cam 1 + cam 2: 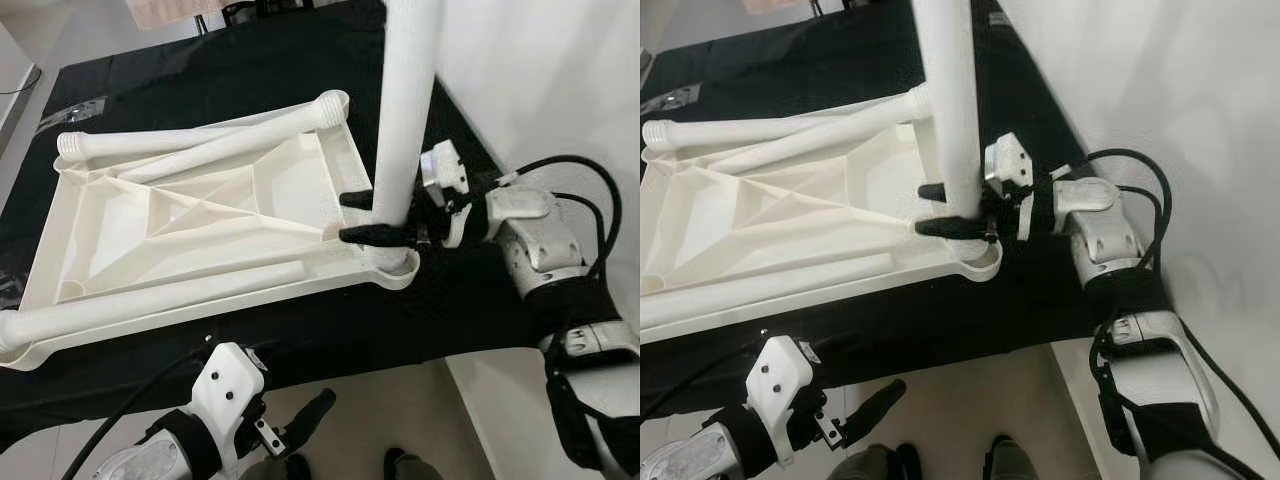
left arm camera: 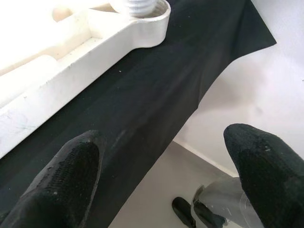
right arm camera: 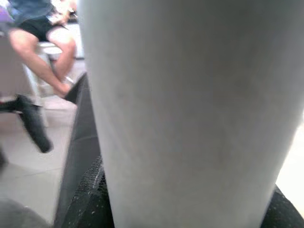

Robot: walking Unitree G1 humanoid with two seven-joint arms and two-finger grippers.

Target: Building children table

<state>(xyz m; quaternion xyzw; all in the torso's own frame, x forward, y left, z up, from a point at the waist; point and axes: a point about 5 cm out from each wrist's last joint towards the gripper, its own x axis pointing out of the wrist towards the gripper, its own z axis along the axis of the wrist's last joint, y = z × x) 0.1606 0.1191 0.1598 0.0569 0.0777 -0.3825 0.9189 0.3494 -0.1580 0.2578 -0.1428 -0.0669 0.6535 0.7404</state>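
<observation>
Left eye view: the tabletop point(image 1: 200, 215) lay upside down on the black-covered bench point(image 1: 420, 310); one leg point(image 1: 405, 110) stood upright in its near right corner socket point(image 1: 392, 265); three loose legs lay in the tray; the right gripper point(image 1: 356, 216) had its fingers closed round the upright leg just above the socket.

Right eye view: the left gripper point(image 1: 872, 402) hung by the near bench edge, fingers apart, holding nothing.

Left wrist view: both fingers point(image 2: 66, 175) stood wide, empty, the socket beyond.

Right wrist view: the leg sat between the fingers; a person sat behind.

Judgement: hollow plastic, light, stiff, smooth, likely slippery; best gripped low near the socket.

No writing legible.
</observation>
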